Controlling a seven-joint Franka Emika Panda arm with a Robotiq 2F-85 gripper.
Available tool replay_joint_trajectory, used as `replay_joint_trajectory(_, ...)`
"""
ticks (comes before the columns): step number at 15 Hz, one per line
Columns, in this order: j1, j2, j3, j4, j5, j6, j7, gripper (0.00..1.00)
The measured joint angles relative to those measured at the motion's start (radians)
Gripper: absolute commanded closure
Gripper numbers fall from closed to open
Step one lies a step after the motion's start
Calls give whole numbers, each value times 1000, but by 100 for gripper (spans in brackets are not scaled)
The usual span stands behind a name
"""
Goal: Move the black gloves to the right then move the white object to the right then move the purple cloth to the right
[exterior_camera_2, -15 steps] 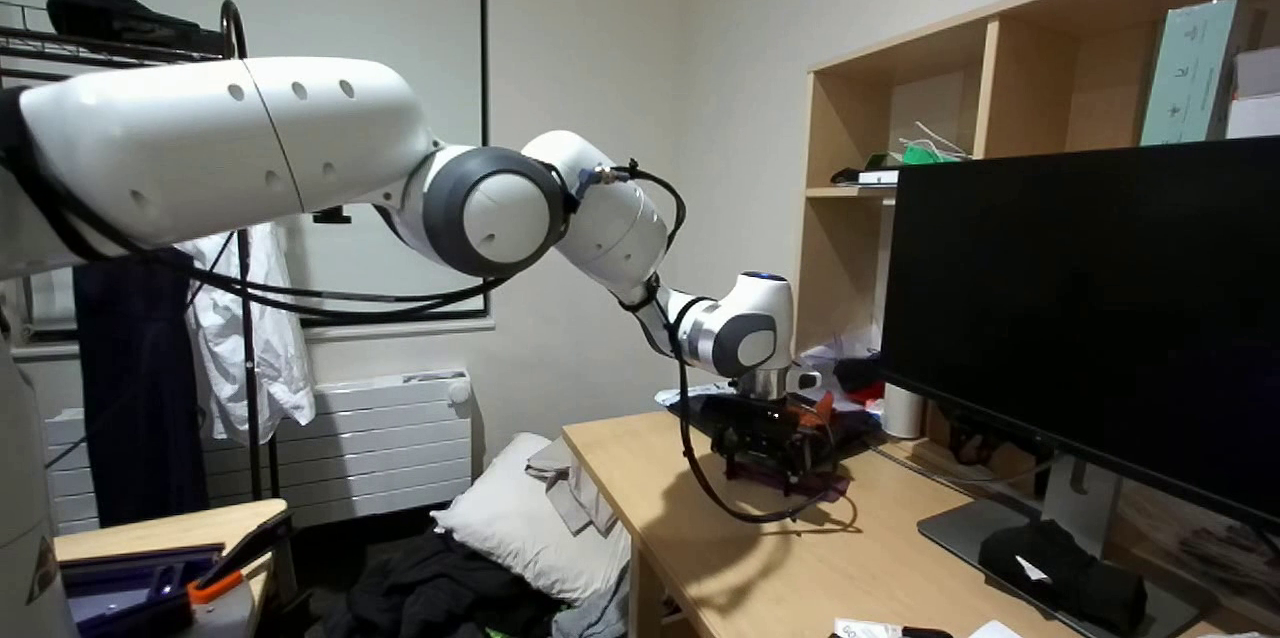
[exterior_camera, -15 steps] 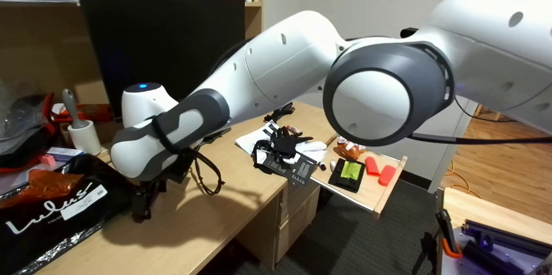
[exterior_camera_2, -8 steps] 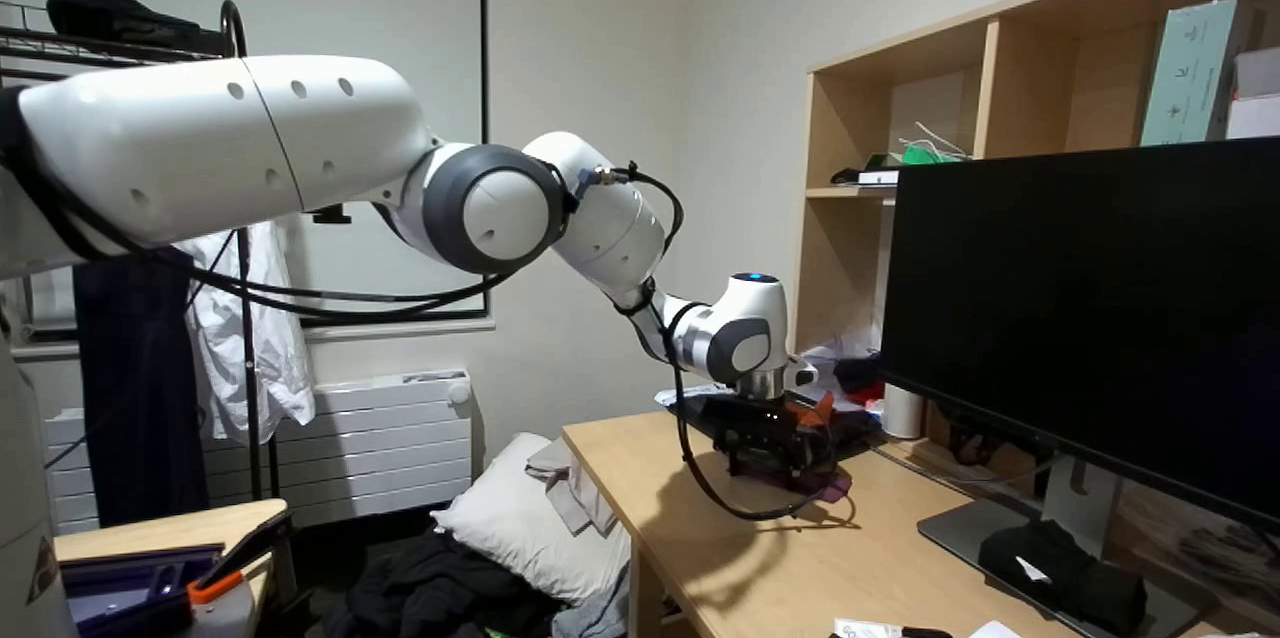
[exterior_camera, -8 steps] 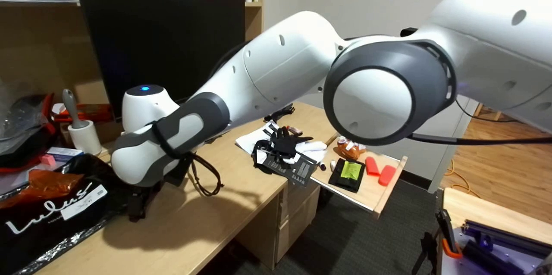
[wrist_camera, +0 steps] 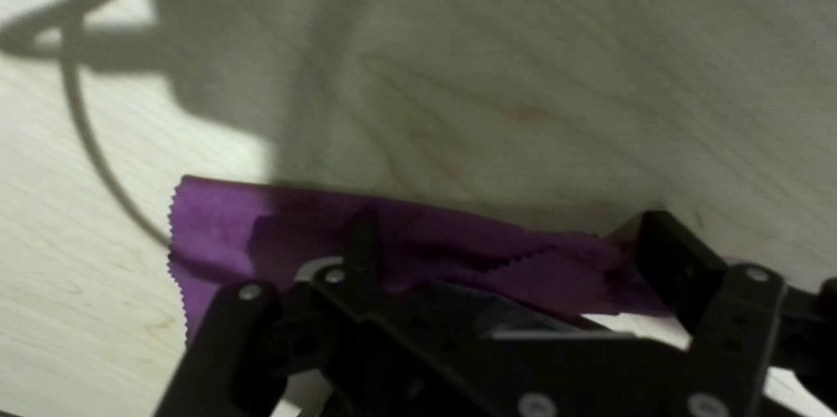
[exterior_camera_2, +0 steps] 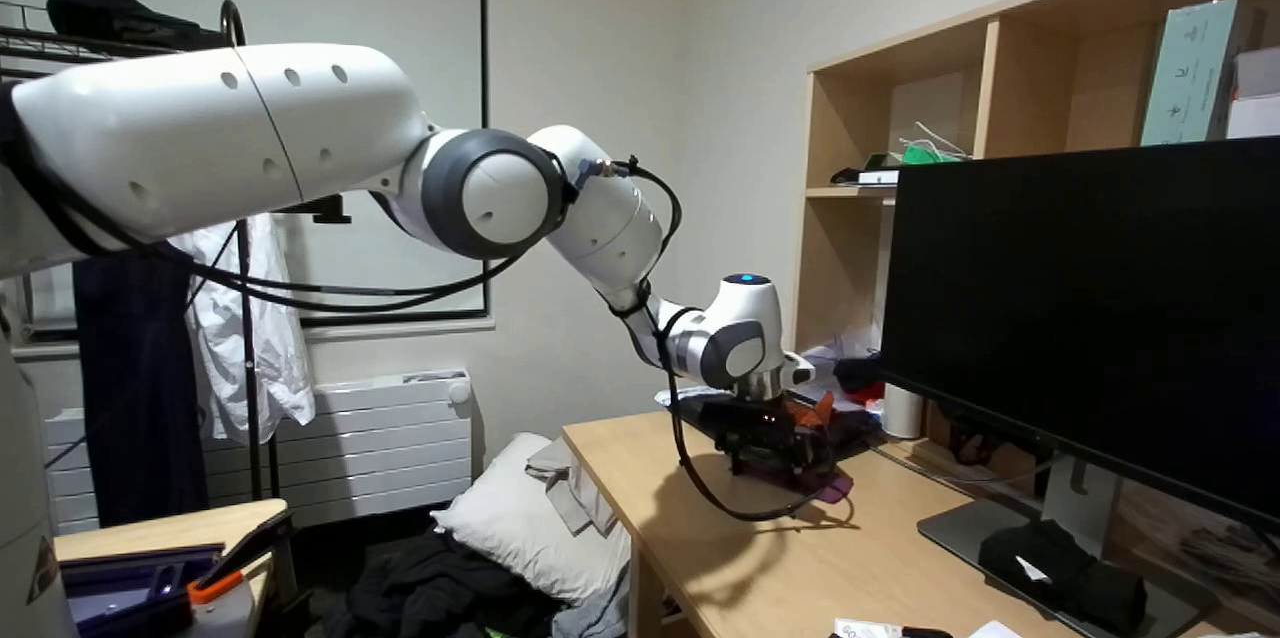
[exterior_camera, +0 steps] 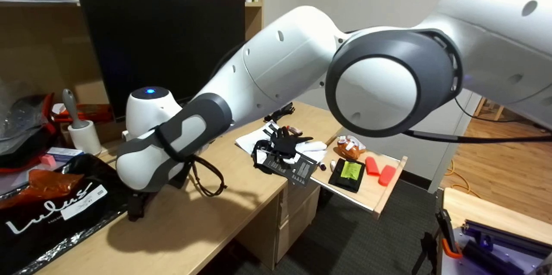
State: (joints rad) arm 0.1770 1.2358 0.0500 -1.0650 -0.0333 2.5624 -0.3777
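The arm (exterior_camera_2: 500, 198) had a cable (exterior_camera_2: 755, 517) hanging in a low loop; on a sideways move that loop could have swept along whatever lay on the tabletop (exterior_camera_2: 850, 568). The end effector (wrist_camera: 513, 247) hung low with its jaws wide apart, gripping nothing; lowered too far, they would have scraped the tabletop, and stopped too high, they would have met on air.

In an exterior view the black gloves (exterior_camera: 284, 143) sat at two o'clock from it, heaped on papers (exterior_camera: 250, 139); anything dropped on that loose heap could have slid. The purple cloth (wrist_camera: 444, 227), probably the target of this step, lay limp on the tabletop at six o'clock in the wrist view, between the jaws. One end reached past the nine o'clock jaw, which could have pinned the fabric instead of pinching it. A white item, likely the white object (exterior_camera: 295, 130), lay just beyond the gloves toward three o'clock, small enough to be knocked away by a careless release.

The black bag (exterior_camera: 64, 234) read "Lulus" in white script. A pale green box (exterior_camera_2: 1190, 73) carried marks too small to read, as did the dark card (exterior_camera: 297, 169) under the gloves and the bag's white sticker (exterior_camera: 84, 202). A white label (exterior_camera_2: 868, 629) toward five o'clock in an exterior view seemed to say "GO".
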Motion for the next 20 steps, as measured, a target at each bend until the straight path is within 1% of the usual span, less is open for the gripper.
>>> replay_joint_trajectory(5, 19, -43, -30, -102, -21, 130, -2, 0)
replay_joint_trajectory(6, 22, -54, -36, -125, -24, 147, -2, 8)
replay_joint_trajectory(7, 23, -63, -38, -142, -42, 154, -1, 27)
replay_joint_trajectory(9, 23, -73, -36, -159, -81, 156, 2, 39)
replay_joint_trajectory(10, 23, -75, -33, -161, -97, 155, 2, 47)
replay_joint_trajectory(16, 19, -78, -17, -172, -151, 155, 0, 86)
replay_joint_trajectory(17, 17, -79, -17, -172, -158, 155, 0, 90)
replay_joint_trajectory(18, 14, -80, -16, -172, -164, 155, -1, 94)
replay_joint_trajectory(19, 11, -81, -16, -172, -172, 155, -1, 63)
replay_joint_trajectory(20, 9, -82, -16, -172, -177, 155, -1, 93)
